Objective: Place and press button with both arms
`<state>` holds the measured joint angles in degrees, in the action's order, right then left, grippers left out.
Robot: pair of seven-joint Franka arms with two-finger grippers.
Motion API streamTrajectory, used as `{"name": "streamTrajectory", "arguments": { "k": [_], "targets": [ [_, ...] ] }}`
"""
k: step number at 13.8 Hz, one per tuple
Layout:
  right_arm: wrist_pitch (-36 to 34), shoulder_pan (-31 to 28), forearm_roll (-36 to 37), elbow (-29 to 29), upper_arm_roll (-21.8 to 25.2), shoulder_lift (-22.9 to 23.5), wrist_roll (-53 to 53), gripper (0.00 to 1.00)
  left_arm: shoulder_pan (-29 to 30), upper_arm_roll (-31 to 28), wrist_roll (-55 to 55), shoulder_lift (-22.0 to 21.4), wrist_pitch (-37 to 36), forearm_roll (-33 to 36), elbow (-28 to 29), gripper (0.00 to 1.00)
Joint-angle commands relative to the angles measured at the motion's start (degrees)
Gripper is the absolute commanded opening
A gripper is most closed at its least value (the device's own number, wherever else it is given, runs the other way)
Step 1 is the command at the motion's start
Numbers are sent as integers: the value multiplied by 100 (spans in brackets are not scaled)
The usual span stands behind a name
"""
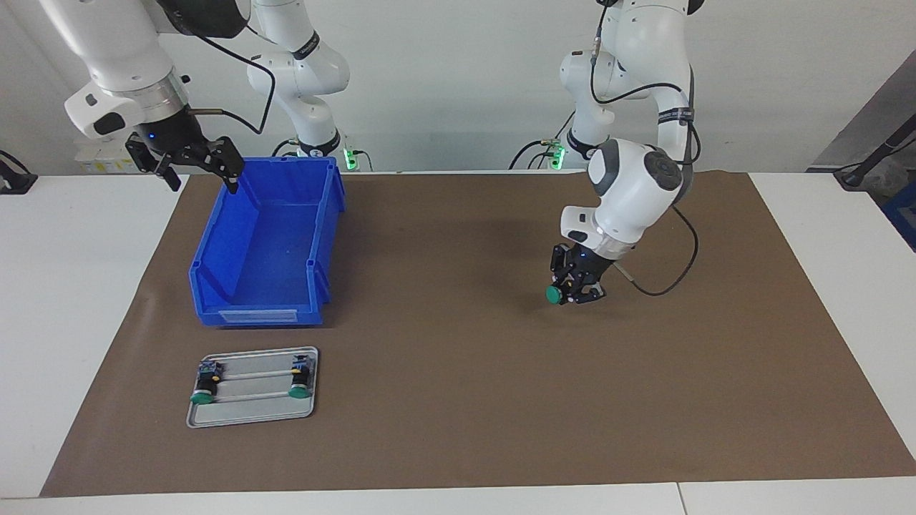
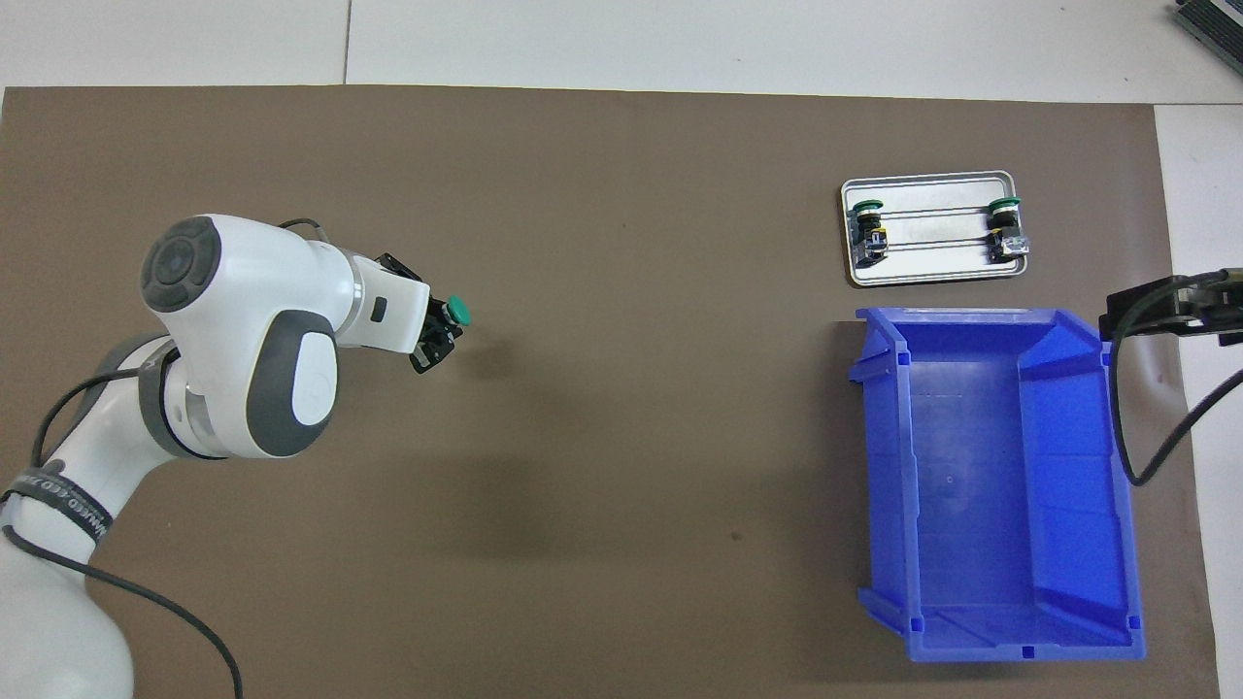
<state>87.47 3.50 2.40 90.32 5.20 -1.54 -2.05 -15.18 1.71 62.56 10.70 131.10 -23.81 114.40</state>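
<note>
Grip first: left end effector is clenched on the button, held low over the brown mat toward the left arm's end of the desk. Green cap sticks out sideways from the fingers, so the button is tilted, not upright.

Risks as I judge them:
- Hold looks to be on the black body with the cap overhanging. A fast swing or a bump could rotate it in the fingers or drop it on the mat.
- Tilted cap means it has to be re-oriented before seating. Set down as is, it probably tips or lands crooked on the rails.
- Metal tray already carries two seated buttons, one at each end. The free slot lies between them, so a sloppy approach could knock a neighbour.
- Blue bin stands just beside the tray, nearer to the robots. A carry path across the desk could clip its wall.

Right end effector hangs released over the bin's corner, waiting. If both arms converge on the tray for the press, collision between them is the main hazard.
</note>
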Motion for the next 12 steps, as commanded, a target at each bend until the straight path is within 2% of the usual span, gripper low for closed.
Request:
{"name": "streamTrajectory", "arguments": {
  "k": [1, 6, 10, 12],
  "targets": [
    [-63, -25, -64, 39, -28, -39, -67, 100, 452, 57, 781, -191, -391, -693, 108, 6],
    [-72, -16, -64, 39, -28, -39, -67, 100, 911, 49, 1827, -357, -524, -1976, 354, 6],
    [-72, -25, -64, 39, -28, -39, -76, 100, 1113, 22, 2803, -577, -445, -2864, 846, 4],
    [-72, -25, -64, 39, -28, -39, -67, 100, 1227, 22, 3321, -708, -401, -3530, 1135, 4]
  ]
}}
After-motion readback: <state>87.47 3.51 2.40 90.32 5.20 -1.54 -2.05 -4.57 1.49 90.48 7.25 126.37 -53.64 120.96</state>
